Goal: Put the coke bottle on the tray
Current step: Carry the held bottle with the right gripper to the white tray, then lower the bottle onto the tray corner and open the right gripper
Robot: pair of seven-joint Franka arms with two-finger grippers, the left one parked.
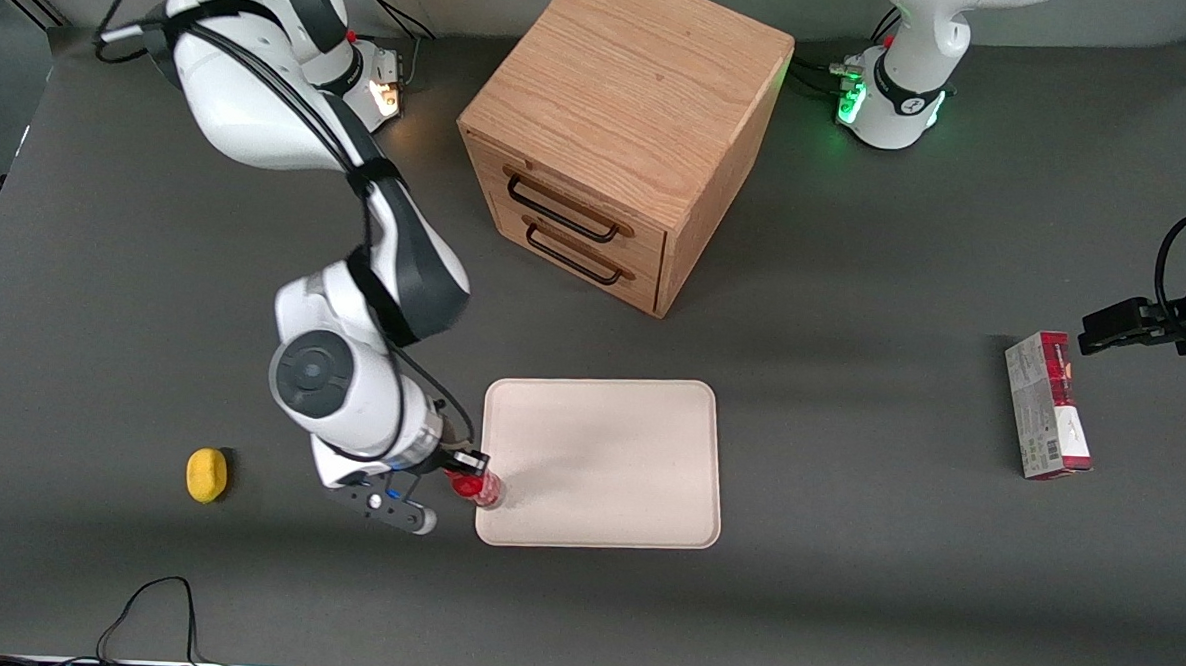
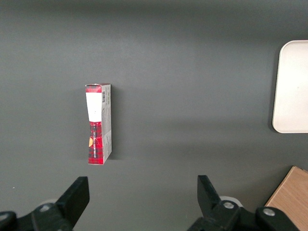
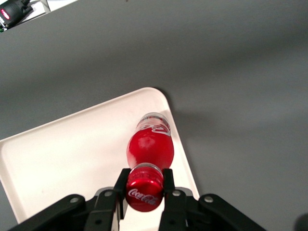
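Red slim coke bottle (image 3: pixel 150 144) hangs upright, cap gripped between the fingers of the right arm's claw (image 3: pixel 144 188). Its clear base sits over the flat cream tray (image 1: pixel 604 424), just inside the corner nearest the working arm; whether it touches is unclear.

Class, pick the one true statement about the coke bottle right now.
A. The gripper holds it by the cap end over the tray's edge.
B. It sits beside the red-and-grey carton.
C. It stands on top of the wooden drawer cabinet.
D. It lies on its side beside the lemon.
A: the gripper has its fingers closed on the cap of the coke bottle, with the bottle's base over the tray near its rim.
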